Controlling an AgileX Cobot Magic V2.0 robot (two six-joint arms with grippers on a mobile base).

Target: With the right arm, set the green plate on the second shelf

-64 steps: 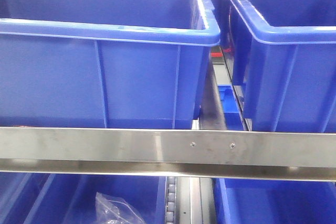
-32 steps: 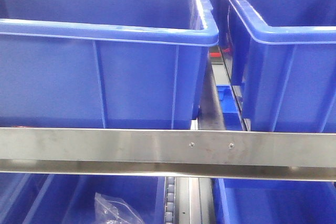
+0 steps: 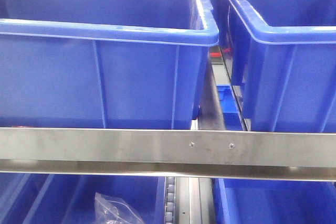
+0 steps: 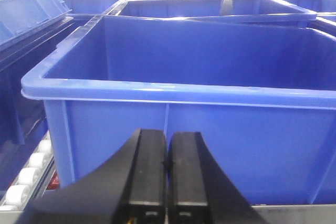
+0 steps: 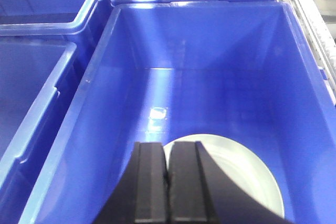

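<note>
Green plate (image 5: 239, 174) flat on the floor of a blue bin (image 5: 105, 108), right pincer (image 5: 168, 174) above it pressed together, pinching nothing; left pincer (image 4: 166, 163) likewise pressed together

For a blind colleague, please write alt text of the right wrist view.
A pale green plate lies on the floor of a deep blue bin, seen from above. The right gripper, its black fingers closed together, is in front of the plate's left part. More blue bins stand to the left and behind.
</note>
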